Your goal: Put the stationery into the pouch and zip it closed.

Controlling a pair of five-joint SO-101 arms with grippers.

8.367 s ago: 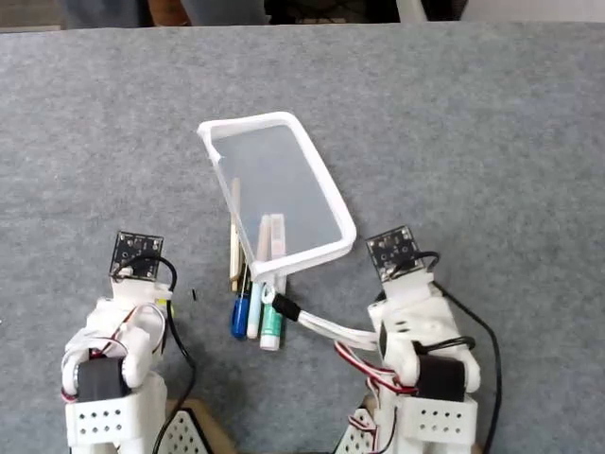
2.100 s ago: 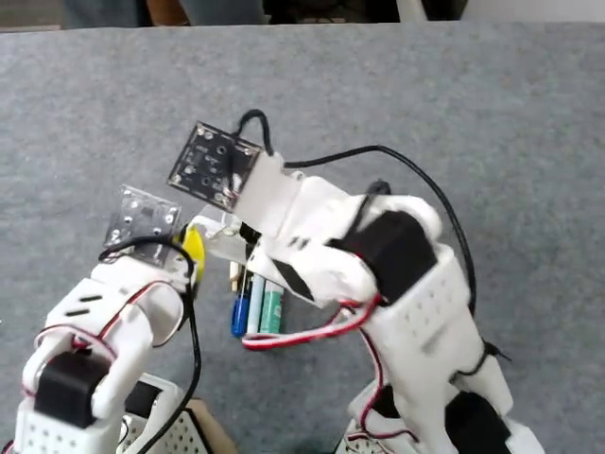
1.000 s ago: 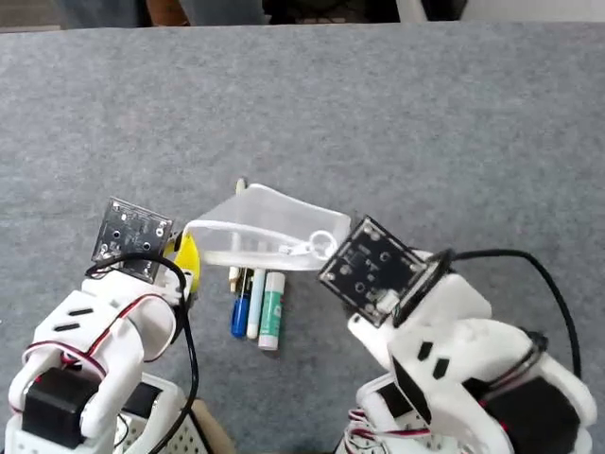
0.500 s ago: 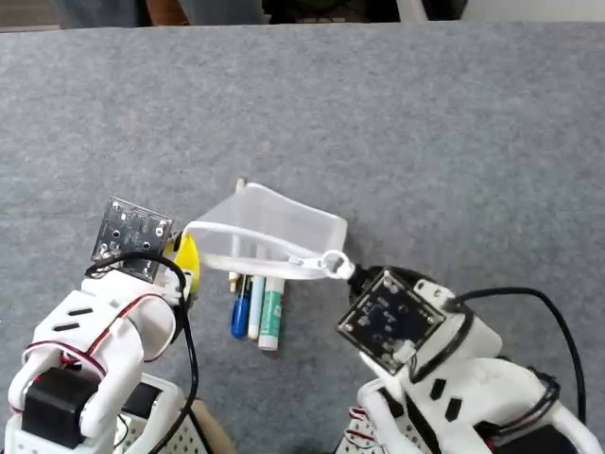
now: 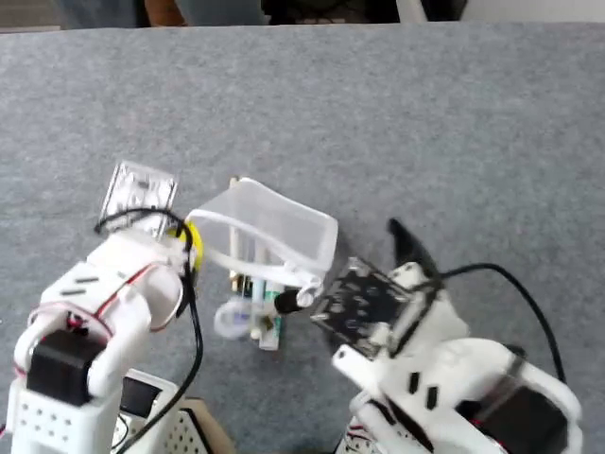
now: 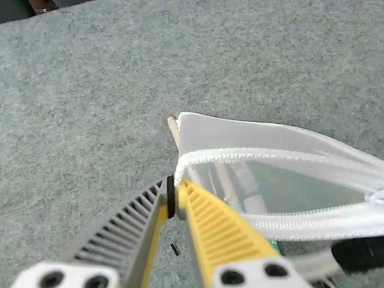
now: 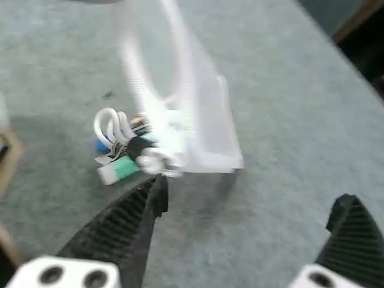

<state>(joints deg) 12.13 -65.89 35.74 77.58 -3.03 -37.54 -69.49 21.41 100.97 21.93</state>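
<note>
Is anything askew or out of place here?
Yes. The pouch hangs tilted, pinched at one corner by the left end effector, and the stationery ends stick out past its zipper edge onto the table.

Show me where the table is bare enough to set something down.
Bare: the grey felt table beyond the translucent white zip pouch, and right of the right arm. Crowded: near middle, where the yellow-jawed left gripper pinches the pouch above the stationery and the open black right gripper faces it.
</note>
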